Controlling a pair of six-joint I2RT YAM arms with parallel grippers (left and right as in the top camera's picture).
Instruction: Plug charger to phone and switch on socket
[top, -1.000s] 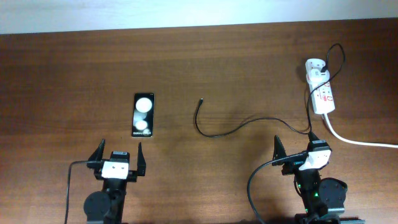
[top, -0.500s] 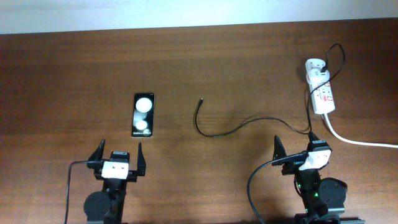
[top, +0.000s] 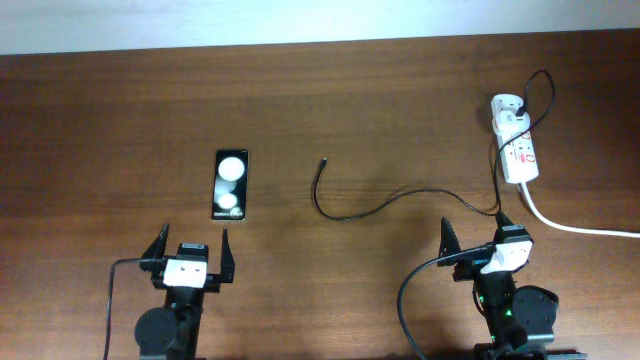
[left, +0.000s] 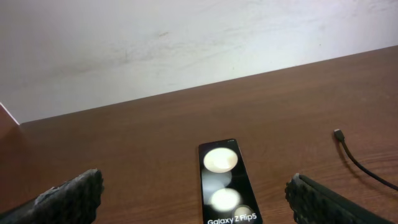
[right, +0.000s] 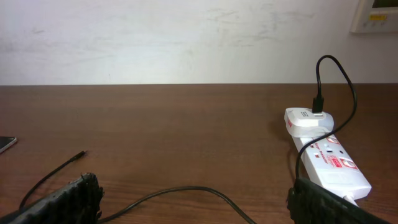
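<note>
Both arms are waiting: left gripper (top: 195, 232) and right gripper (top: 474, 221) are holding jaws spread, empty. The phone (top: 230, 184) is lying flat on the worktop (top: 120, 120), the charger (top: 370, 208) tip loose to its right, the socket (top: 518, 145) far right. The smart play is pinching just behind the tip and keeping it level. Nothing is shifting since a second ago.

This looks like a robotics lab or test room. A dark wood-grain table (top: 100, 120) is set against a plain, scuffed white wall (left: 186, 37). 2 robot arms, the left arm (top: 178, 300) and the right arm (top: 515, 300), stand at its near edge. A small white control panel (right: 377, 14) is fixed to the wall.
</note>
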